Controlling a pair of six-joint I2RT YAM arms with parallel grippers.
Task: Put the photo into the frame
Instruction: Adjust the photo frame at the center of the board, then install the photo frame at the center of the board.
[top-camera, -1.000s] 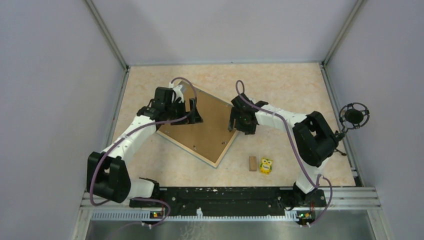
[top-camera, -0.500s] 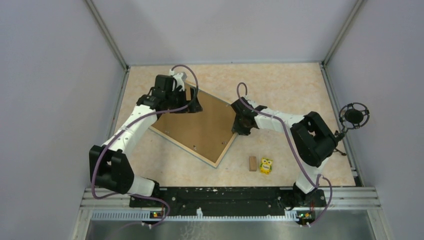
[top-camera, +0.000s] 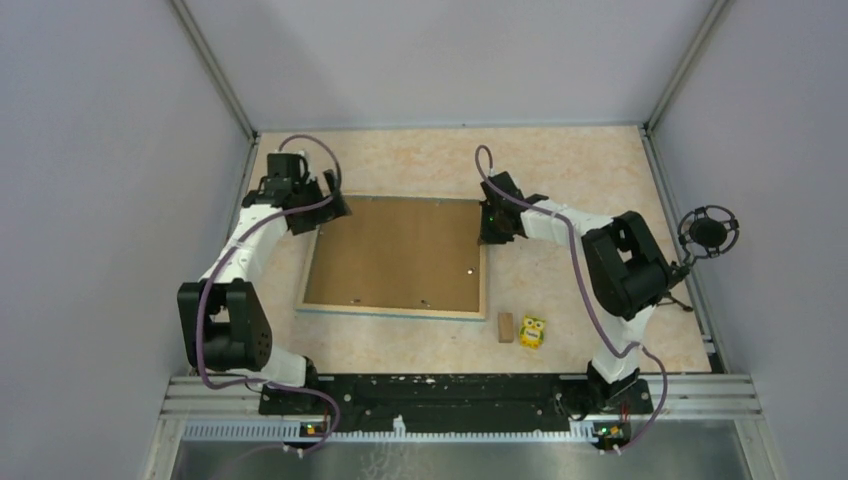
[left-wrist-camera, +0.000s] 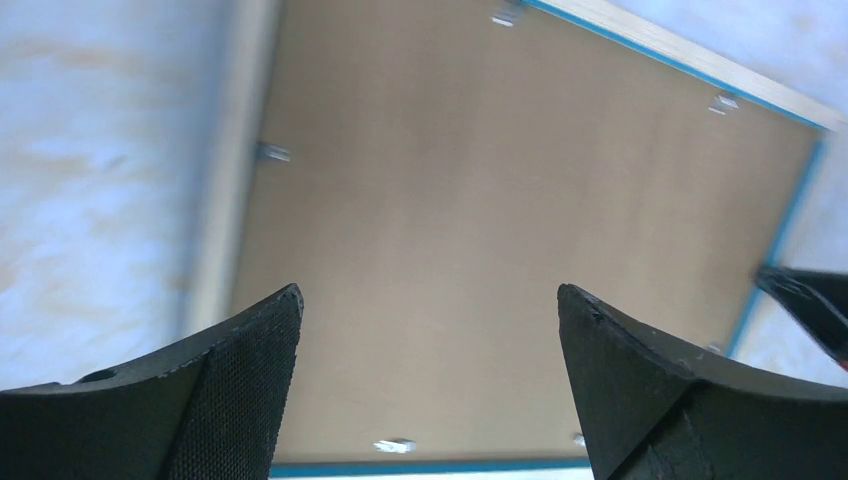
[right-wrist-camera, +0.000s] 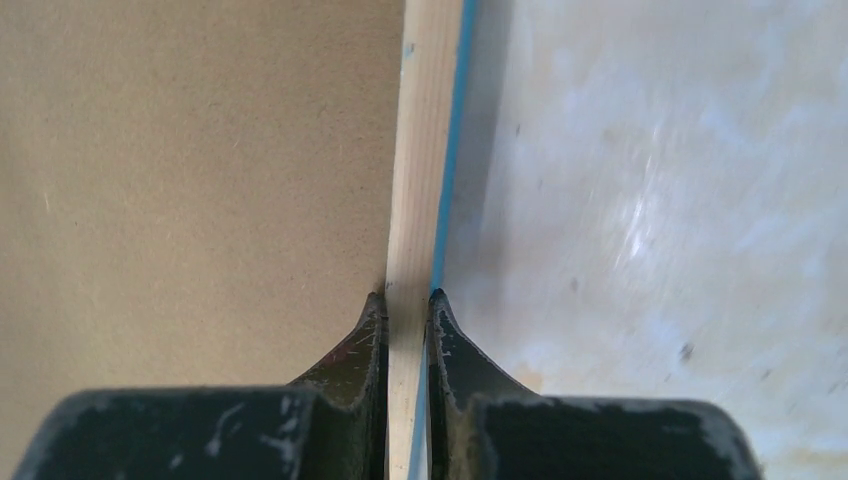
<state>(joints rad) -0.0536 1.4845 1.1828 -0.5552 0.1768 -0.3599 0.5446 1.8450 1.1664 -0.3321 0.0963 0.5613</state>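
The frame (top-camera: 484, 272) lies face down in the middle of the table, its light-wood rails and blue edge around a brown backing board (top-camera: 395, 252). My right gripper (top-camera: 490, 225) is shut on the frame's right rail near the far corner. The wrist view shows the wood rail (right-wrist-camera: 425, 150) pinched between the two fingers of that gripper (right-wrist-camera: 408, 297). My left gripper (top-camera: 335, 208) hovers open over the far left corner, holding nothing. In the left wrist view, the gripper (left-wrist-camera: 428, 290) looks down at the backing board (left-wrist-camera: 480, 230) and a rail (left-wrist-camera: 225, 230). The photo is hidden.
A small wooden block (top-camera: 506, 327) and a yellow owl toy (top-camera: 532, 332) sit near the frame's near right corner. A black round fixture (top-camera: 708, 233) stands at the table's right edge. Grey walls close in the left, back and right sides.
The frame has turned from a diagonal lie to square with the table. The right gripper has closed on its right rail. The left arm has swung back and left, still open.
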